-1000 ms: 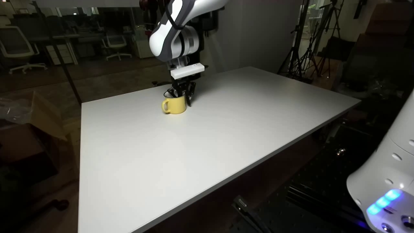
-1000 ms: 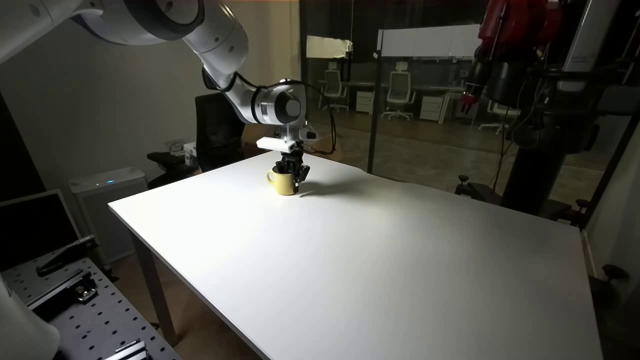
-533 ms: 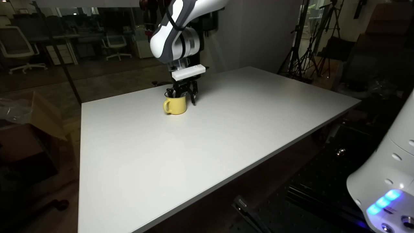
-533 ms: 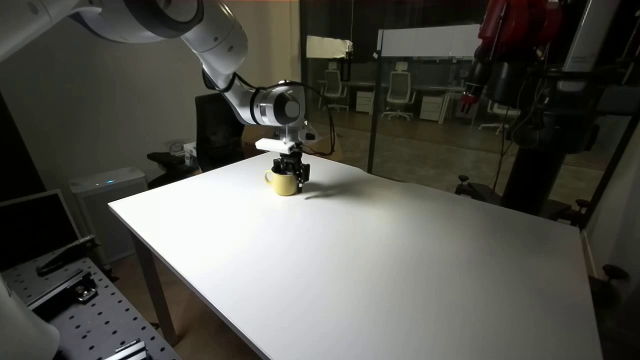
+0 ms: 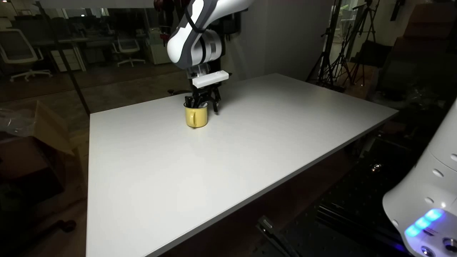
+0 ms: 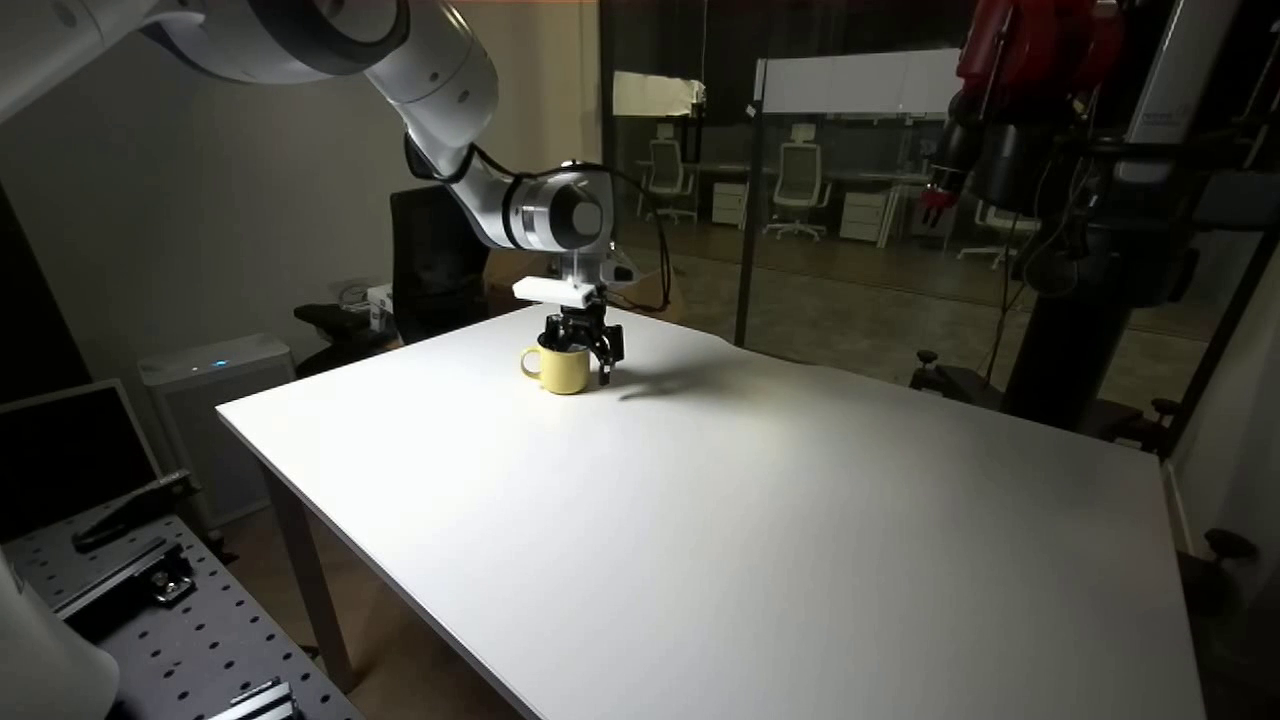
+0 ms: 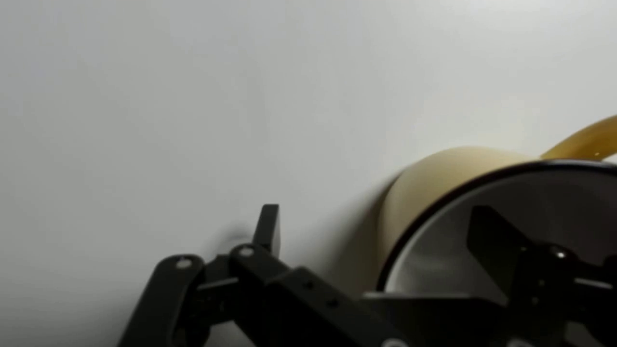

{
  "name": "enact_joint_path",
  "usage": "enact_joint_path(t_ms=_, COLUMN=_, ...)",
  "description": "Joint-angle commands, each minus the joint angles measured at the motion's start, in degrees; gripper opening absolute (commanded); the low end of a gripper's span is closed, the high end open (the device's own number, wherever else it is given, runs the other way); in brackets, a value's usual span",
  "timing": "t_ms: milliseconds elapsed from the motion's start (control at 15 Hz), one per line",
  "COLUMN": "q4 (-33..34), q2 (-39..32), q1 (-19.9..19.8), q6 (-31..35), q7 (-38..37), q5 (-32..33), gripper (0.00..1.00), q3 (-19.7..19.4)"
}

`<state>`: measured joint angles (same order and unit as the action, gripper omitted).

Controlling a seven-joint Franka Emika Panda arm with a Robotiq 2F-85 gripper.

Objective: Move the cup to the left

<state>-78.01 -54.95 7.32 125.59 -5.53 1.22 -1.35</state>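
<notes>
Cup, yellow with a dark rim and pale inside, stands upright on the white table. Location: far part of the table in both exterior views, well apart from the near edge. Its handle points to picture left in an exterior view; the same handle faces the camera in an exterior view.

Gripper: directed downward at the cup, jaws parted, one on each side of the cup wall. Wrist view: one finger reaches into the cup's mouth; the other finger is outside, near the cup wall, with a strip of table visible between them. Contact of the inner finger with the inside wall: cannot tell. Cup runs past the right border of the wrist view, and only part of the handle shows there.

Arm: white with dark grey sections, its wrist above the cup. White bar is mounted over the gripper fingers. Soft shadow lies on the table beside the gripper in an exterior view. Robot base stands at picture right in an exterior view, blue light strip lit.

Surroundings: red-and-black robot beyond the table, and perforated dark plate at lower left, both in an exterior view. Cardboard box and office chair, off the table's left side, in an exterior view. Box is partly in darkness.
</notes>
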Motion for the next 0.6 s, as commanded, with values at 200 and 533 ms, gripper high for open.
enact_joint_path(t_ms=200, q4=-1.1, q2=1.0, q1=-0.4, q6=-1.5, q7=1.7, q5=1.0, gripper=1.00, q3=0.8)
enact_joint_path(t_ms=533, q4=-2.7, q2=4.9, q1=2.4, q6=0.4, q7=-0.3, q5=4.0, gripper=1.00, q3=-0.4)
